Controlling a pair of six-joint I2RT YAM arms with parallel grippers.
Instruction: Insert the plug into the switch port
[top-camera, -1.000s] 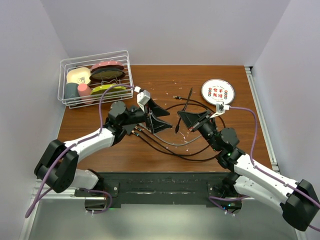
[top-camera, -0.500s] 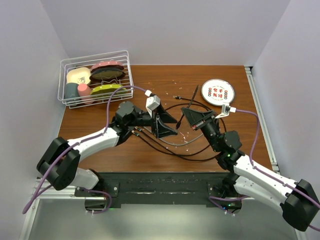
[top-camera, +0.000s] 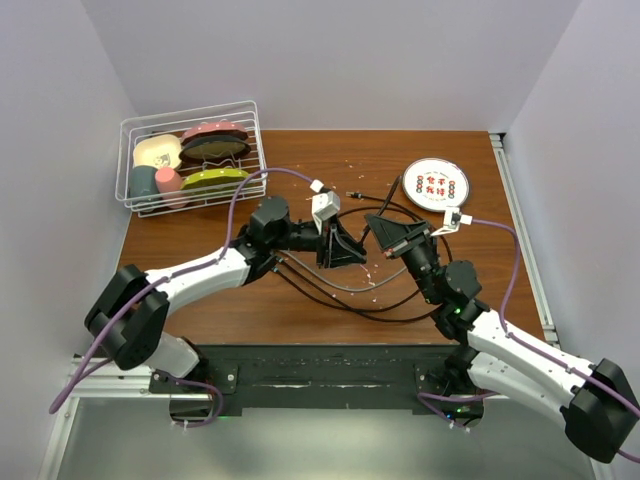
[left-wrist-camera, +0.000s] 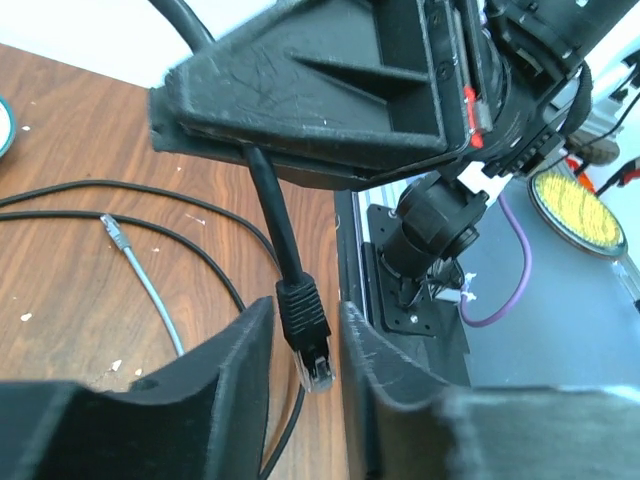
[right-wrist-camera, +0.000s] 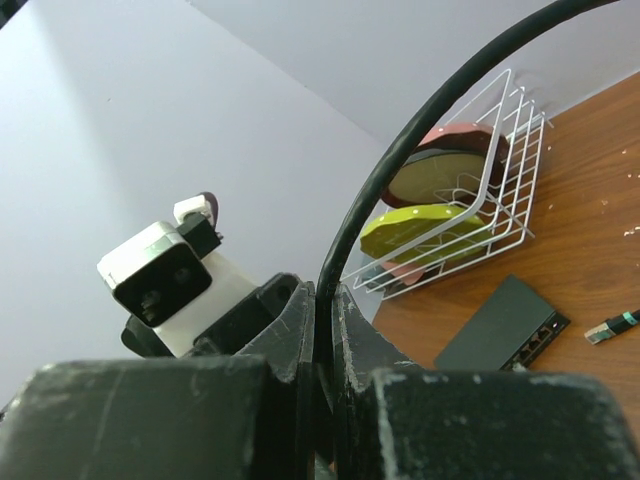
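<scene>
A black cable (right-wrist-camera: 400, 150) is pinched in my right gripper (right-wrist-camera: 322, 292), which is shut on it and held above the table. The cable's end hangs below that gripper (left-wrist-camera: 330, 90) and carries the plug (left-wrist-camera: 305, 335), with a black boot and a clear tip. My left gripper (left-wrist-camera: 305, 310) straddles the plug: the left finger is at the boot and a thin gap shows on the right side. From above, the left gripper (top-camera: 350, 250) meets the right gripper (top-camera: 380, 228) mid-table. The black switch (right-wrist-camera: 505, 325) lies flat on the wood with its ports (right-wrist-camera: 542, 333) along one edge.
A white wire basket (top-camera: 190, 155) with dishes stands at the back left. A round white disc with red marks (top-camera: 436, 183) lies back right. Loose black cables (top-camera: 340, 290) and a grey cable (left-wrist-camera: 145, 275) loop over the wood, and a loose connector (right-wrist-camera: 612, 325) lies near the switch.
My left arm has swung right to the right gripper, and its jaws have narrowed around the hanging plug. The right gripper has kept its hold on the cable and shifted slightly.
</scene>
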